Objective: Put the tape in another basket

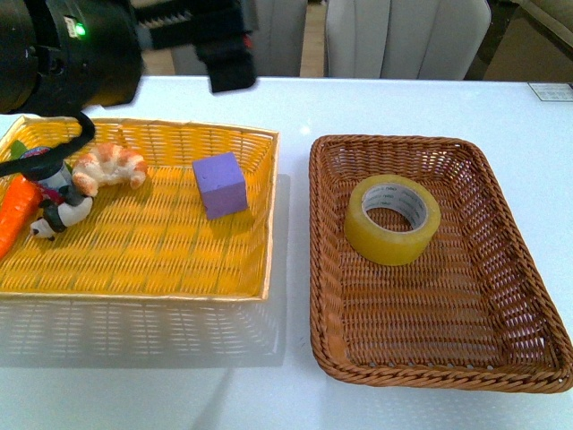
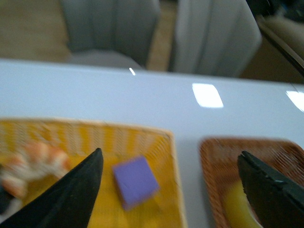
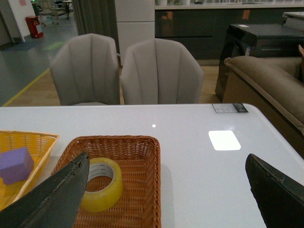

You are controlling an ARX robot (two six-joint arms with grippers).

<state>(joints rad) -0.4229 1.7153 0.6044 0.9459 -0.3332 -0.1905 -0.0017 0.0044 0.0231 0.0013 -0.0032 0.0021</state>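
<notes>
The yellowish tape roll (image 1: 392,219) lies flat in the brown wicker basket (image 1: 501,269) on the right of the white table. It also shows in the right wrist view (image 3: 99,185) inside that basket (image 3: 137,190), and as a yellow blur in the left wrist view (image 2: 235,209). The left arm is raised above the far left of the yellow basket (image 1: 134,260). My left gripper (image 2: 168,164) is open and empty, high above the gap between the two baskets. My right gripper (image 3: 166,171) is open and empty, held above the table to the right of the brown basket.
The yellow basket holds a purple cube (image 1: 220,184), a croissant (image 1: 109,166), a carrot (image 1: 13,215) and a small dark toy (image 1: 58,206). Grey chairs (image 3: 123,71) stand beyond the table's far edge. A sofa (image 3: 270,80) is at the right.
</notes>
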